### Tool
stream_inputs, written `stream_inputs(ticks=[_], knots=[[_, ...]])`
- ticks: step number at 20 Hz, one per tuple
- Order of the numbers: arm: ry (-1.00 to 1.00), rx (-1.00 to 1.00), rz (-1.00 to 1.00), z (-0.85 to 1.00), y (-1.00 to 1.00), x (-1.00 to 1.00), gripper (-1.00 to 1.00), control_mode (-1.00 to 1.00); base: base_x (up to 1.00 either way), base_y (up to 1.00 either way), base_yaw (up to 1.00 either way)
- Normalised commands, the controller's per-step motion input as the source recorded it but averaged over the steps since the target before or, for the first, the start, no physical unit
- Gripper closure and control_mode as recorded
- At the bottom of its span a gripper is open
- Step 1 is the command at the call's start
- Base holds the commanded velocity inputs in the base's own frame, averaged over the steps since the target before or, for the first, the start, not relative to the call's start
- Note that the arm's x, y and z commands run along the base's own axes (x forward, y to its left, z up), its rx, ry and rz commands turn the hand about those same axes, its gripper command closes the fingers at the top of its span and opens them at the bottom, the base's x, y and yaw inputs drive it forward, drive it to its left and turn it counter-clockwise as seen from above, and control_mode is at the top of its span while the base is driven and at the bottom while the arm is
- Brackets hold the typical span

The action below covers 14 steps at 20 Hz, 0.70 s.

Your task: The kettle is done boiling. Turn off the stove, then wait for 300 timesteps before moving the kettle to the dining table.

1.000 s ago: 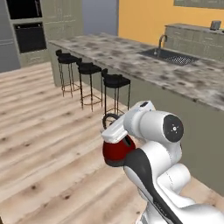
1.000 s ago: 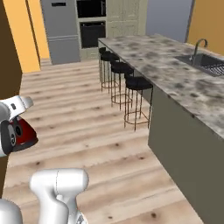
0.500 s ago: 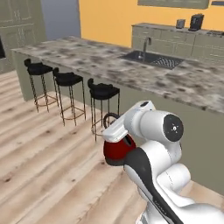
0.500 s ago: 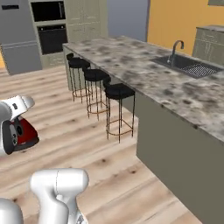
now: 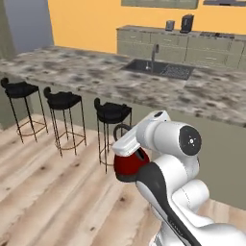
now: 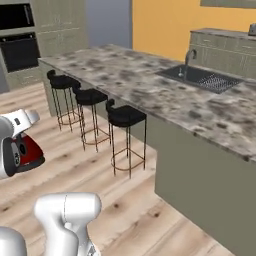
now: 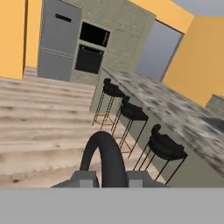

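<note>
Kettle, small, squat and red, hangs by its black arched handle from the clamped two-finger gripper over the wooden floor, carried clear of the black stools toward the speckled granite dining table, likely so it can be set down there

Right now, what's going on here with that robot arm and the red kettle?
The robot is carrying the red kettle through the kitchen, held up above the wooden floor. In the hand view the gripper is closed around the kettle's black arched handle. The dining table, the granite island with a sink and three black stools, lies just ahead, and the kettle has not been set on it yet.
</note>
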Motion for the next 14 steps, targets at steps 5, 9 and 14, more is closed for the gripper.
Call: stream_inputs(ticks=[5,9,14], knots=[[0.00,0.00,0.00,0.00,0.00,0.00,1.00,1.00,0.97,0.70,-0.39],[0.00,0.00,0.00,0.00,0.00,0.00,1.00,1.00,0.89,0.65,-0.41],[0.00,0.00,0.00,0.00,0.00,0.00,1.00,1.00,0.82,0.60,-0.44]])
